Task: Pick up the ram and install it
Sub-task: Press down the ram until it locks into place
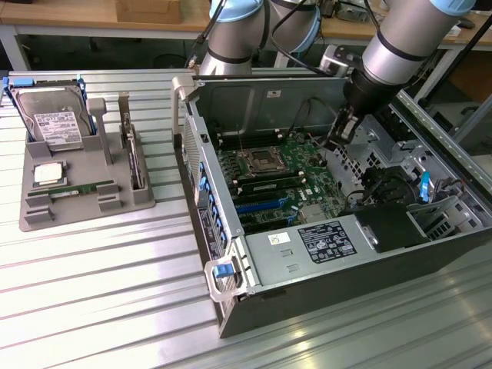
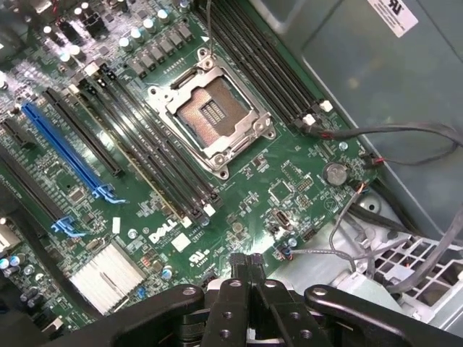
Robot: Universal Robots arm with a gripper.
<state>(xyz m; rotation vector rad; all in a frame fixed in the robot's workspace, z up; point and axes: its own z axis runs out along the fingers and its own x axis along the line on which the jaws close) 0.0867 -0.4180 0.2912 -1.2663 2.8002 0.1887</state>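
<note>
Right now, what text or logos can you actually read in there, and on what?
"DELL": white print on the motherboard, by the memory slots.
UL-style mark: white print on the motherboard.
Hard drive label: too small.
Case wall sticker: blurred.
Power supply label: unreadable.

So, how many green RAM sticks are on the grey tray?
1. The flat stick lies near the tray's front edge. The upright expansion card stands on edge in a slot on the tray's side toward the computer case. More may be hidden.
</note>
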